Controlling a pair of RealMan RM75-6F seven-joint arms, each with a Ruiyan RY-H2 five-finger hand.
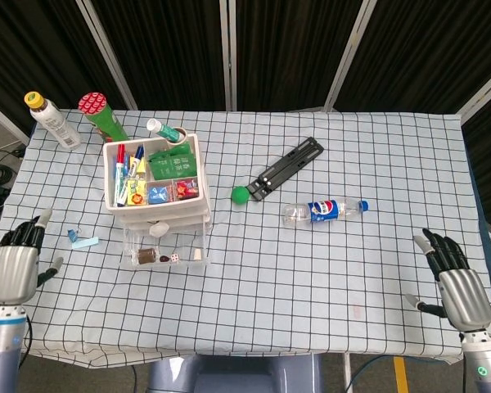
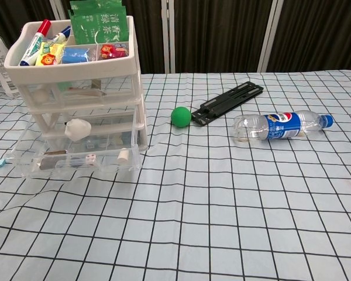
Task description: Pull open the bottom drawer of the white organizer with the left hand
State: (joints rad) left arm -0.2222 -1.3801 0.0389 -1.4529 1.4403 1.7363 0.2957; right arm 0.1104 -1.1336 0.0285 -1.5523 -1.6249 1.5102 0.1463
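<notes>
- White plastic forms the organizer [image 1: 154,184], which is set on the checked tablecloth [image 1: 311,278] at the left of the table; its clear bottom drawer [image 2: 73,159] is seen pulled out toward the near edge, with a die and small items inside.
- Marker pens [image 1: 129,164] and green packets [image 2: 99,26] printed with Chinese characters are held in the organizer's top tray.
- The left hand [image 1: 12,266] is seen at the table's near-left edge, well apart from the drawer, its fingers spread and nothing grasped.
- The right hand [image 1: 454,282] is seen at the near-right edge, likewise released, with fingers apart.
- A small light-blue item [image 1: 82,240] is laid flat between the left hand and the drawer.
- A clear bottle [image 2: 281,126] with a blue, red and white label and blue cap is laid on its side at the centre-right; the label's writing cannot be read.
- A green ball [image 2: 181,116] is set just beside one end of a black bar [image 2: 228,102].
- Behind the organizer, a yellow-capped bottle [image 1: 51,120] and a green can with a red lid [image 1: 101,117] are placed; their labels are too small to read.
</notes>
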